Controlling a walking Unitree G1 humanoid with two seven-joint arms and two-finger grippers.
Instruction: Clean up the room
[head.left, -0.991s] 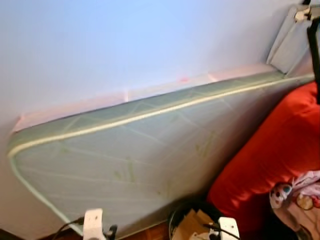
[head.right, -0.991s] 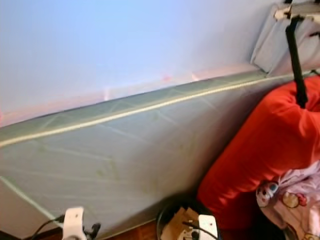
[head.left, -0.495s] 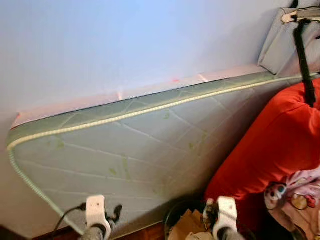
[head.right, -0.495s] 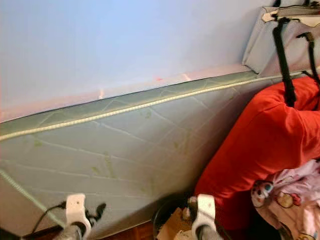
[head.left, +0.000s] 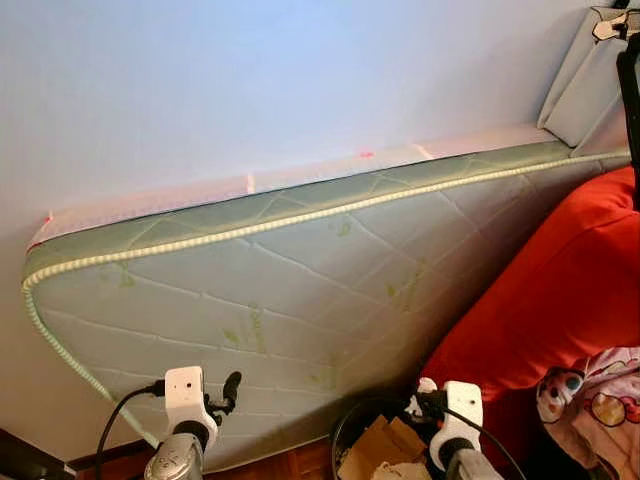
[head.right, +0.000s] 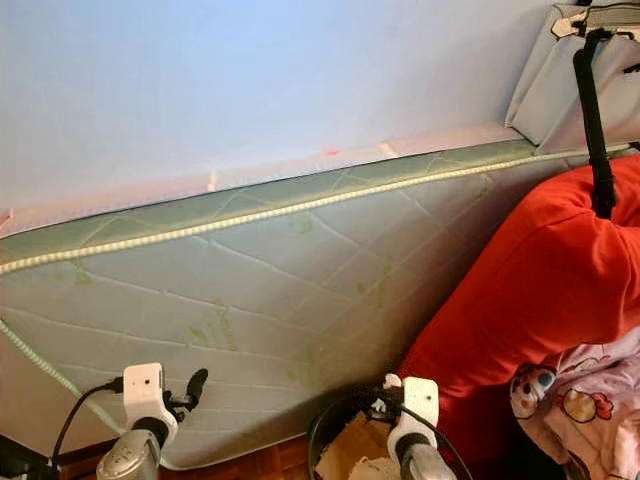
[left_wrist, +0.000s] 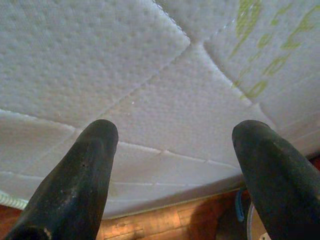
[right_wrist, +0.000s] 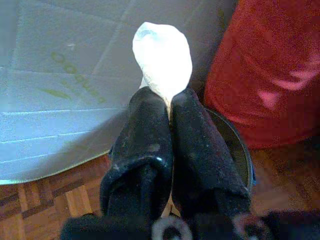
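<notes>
Parquet floor (right_wrist: 45, 200) below wall-propped mattress (head.left: 300, 300); left pincer (left_wrist: 172, 150) spread, right pincer (right_wrist: 169, 107) pinching white wad (right_wrist: 161, 57) above bin (right_wrist: 235, 150).

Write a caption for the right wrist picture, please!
Right gripper pinches a white crumpled wad above the dark bin, beside the mattress.

Even, soft, cool illumination across the wall (head.left: 250, 80) and quilted mattress (head.left: 300, 270); no hard shadows. Bluish cast on the wall, red fringing along the mattress top edge. Saturated, near-clipped red on the bag (head.left: 560, 300). Sharp head views, no motion blur. Deep shade around the bin (head.right: 335, 440) at the lower edge. Overexposed, detail-less white wad (right_wrist: 161, 57) in the right wrist view; soft focus on near fingers (right_wrist: 142, 150). Crisp mattress texture in the left wrist view; fingers (left_wrist: 75, 185) slightly blurred.
</notes>
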